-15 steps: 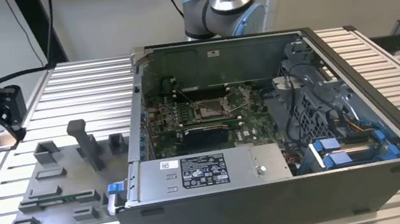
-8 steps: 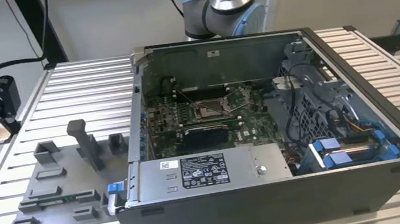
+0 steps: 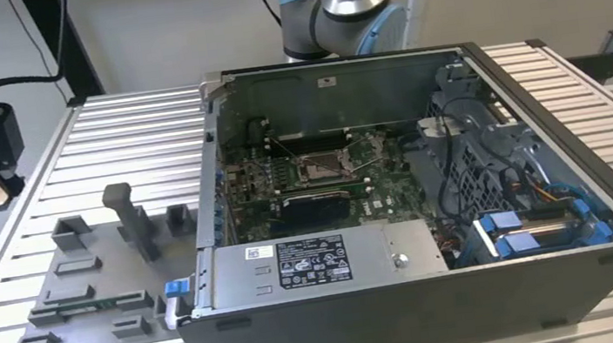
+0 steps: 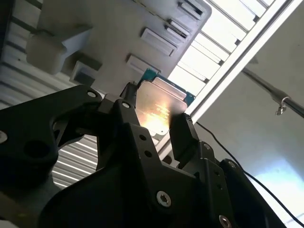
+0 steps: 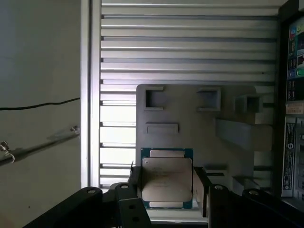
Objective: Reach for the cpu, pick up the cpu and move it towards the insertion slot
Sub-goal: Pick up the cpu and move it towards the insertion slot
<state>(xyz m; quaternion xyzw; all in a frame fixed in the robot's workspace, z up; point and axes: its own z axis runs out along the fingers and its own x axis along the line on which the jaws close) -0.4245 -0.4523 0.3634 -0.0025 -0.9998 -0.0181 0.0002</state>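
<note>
Gripper (image 5: 168, 183) clamping the cpu (image 5: 167, 178) between its fingers.
The chip is hanging over the grey fixture (image 5: 190, 114) on the slatted table (image 5: 190, 47); the computer case wall (image 3: 215, 174) is standing between fixture and insertion slot (image 3: 323, 167).

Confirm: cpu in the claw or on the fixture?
In the claw: both wrist views show it gripping the cpu, off the fixture.

cpu (image 5: 167, 178) — thin square chip, silver-grey lid on a green-edged base — is clamped by its edges in the end effector (image 5: 168, 187). insertion slot (image 3: 323, 167): small shiny-framed square socket, flat on the green board (image 3: 249, 198) inside the case (image 3: 418, 316).
</note>
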